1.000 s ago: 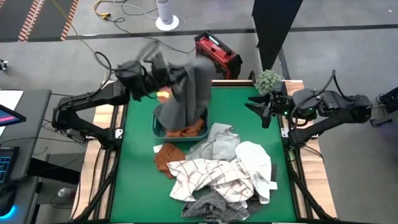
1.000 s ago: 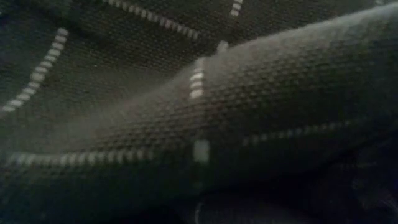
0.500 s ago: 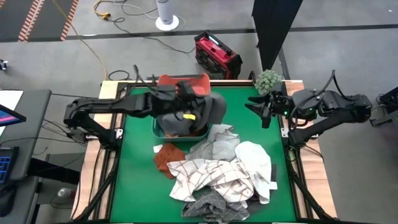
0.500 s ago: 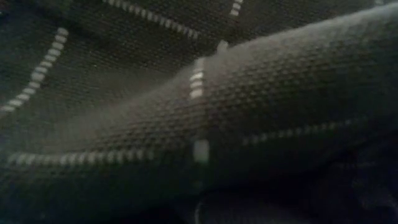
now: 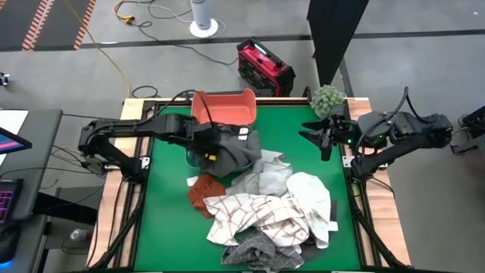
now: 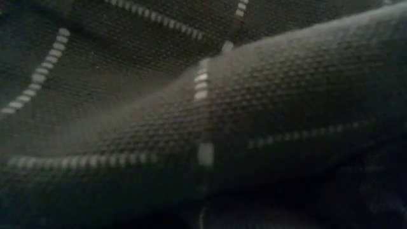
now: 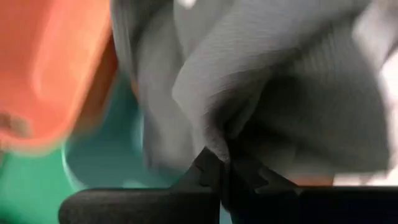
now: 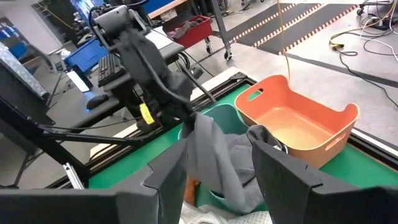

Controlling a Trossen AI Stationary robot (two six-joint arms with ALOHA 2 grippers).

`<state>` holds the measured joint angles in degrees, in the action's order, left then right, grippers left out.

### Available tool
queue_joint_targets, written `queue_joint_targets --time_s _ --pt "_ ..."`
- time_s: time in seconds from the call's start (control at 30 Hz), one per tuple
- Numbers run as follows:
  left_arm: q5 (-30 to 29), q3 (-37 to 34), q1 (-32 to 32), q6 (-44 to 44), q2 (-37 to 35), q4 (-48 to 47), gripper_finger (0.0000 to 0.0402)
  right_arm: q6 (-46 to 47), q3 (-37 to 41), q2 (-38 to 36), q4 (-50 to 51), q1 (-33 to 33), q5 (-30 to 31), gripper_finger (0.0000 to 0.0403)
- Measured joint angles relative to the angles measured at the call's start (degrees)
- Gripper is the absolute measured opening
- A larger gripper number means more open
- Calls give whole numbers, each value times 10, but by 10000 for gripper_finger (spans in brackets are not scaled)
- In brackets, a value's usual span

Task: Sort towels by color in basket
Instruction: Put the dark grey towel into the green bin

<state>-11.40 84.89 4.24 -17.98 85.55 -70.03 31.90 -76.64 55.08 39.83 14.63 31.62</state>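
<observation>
My left gripper [image 5: 210, 150] is shut on a dark grey towel [image 5: 239, 150] heaped over the teal basket [image 5: 189, 157]; the towel's right part spills over the basket's rim toward the pile. The left wrist view shows the same gripper [image 7: 221, 167] and towel [image 7: 298, 106]. An orange basket [image 5: 224, 108] stands just beyond the teal one. A rust-orange towel [image 5: 200, 193] lies crumpled on the mat. Light grey [image 5: 267, 178], white [image 5: 311, 199] and checked [image 5: 246, 216] towels are piled near the middle. My right gripper [image 5: 319, 136] hovers open at the table's right edge. My left gripper pinches a bunched fold of the dark grey towel [image 7: 216, 134] between its two shut fingers [image 7: 205, 171]. It comes in slanting from the table's left and above. The rest of the towel lies slack on the teal basket and over its right rim.
A fuzzy green ball [image 5: 327, 98] sits at the table's far right corner, by the right arm. A dark checked towel [image 6: 203, 127] fills the low view; it lies at the near edge [image 5: 261, 250]. Bare green mat [image 5: 163, 227] shows on the near left.
My left gripper has come down from high above the table's far left and moved toward the teal basket, staying shut on the dark grey towel. The towel, which hung long below it, has sunk into a heap on the teal basket. The orange basket has come into sight.
</observation>
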Motion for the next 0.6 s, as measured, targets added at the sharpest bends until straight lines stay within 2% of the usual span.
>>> queue_joint_targets --time_s 0.17,0.37,0.47,0.6 --pt "24 0 16 -66 5 -73 0 0 0 0 0 0 0 207" --pt "33 0 25 -112 9 -69 5 2 0 1 0 0 0 207" --pt "34 0 21 -83 7 -58 32 2 0 1 0 0 0 207" --pt "38 0 21 -55 5 -61 96 2 0 1 0 0 0 207"
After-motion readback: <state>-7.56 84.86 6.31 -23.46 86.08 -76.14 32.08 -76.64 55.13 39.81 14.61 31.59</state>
